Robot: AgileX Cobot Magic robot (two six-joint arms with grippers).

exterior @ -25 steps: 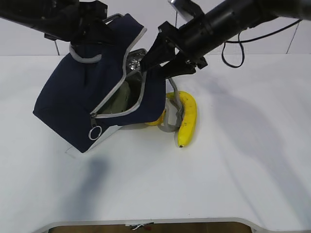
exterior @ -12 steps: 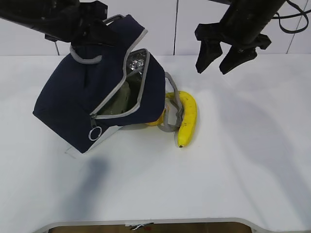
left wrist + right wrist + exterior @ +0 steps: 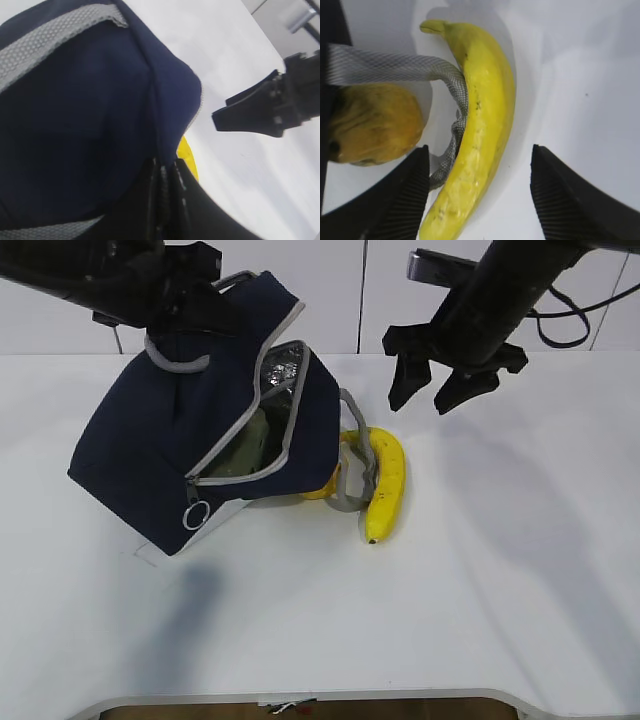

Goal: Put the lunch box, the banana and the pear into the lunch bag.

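Note:
The navy lunch bag (image 3: 150,440) is tilted up off the table with its zipper open. My left gripper (image 3: 192,312) is shut on its top fabric beside the grey handle; the left wrist view shows the fingers (image 3: 162,195) pinching the navy cloth (image 3: 75,115). The pale green lid of the lunch box (image 3: 255,440) shows inside the opening. The banana (image 3: 386,483) lies on the table right of the bag. The pear (image 3: 322,490) is mostly hidden behind the bag. My right gripper (image 3: 425,390) hangs open above the banana. In the right wrist view the banana (image 3: 482,125) lies between its fingers, with the pear (image 3: 370,122) at the left.
A grey webbing handle (image 3: 395,67) of the bag lies looped against the banana and over the pear. The silver foil lining (image 3: 280,365) shows at the bag's mouth. The metal ring pull (image 3: 196,514) hangs at the zipper's lower end. White table (image 3: 500,570) stretches right and forward.
My right gripper has come out of the bag's mouth, swung right, and now hangs open over the banana. The bag and left gripper have not moved.

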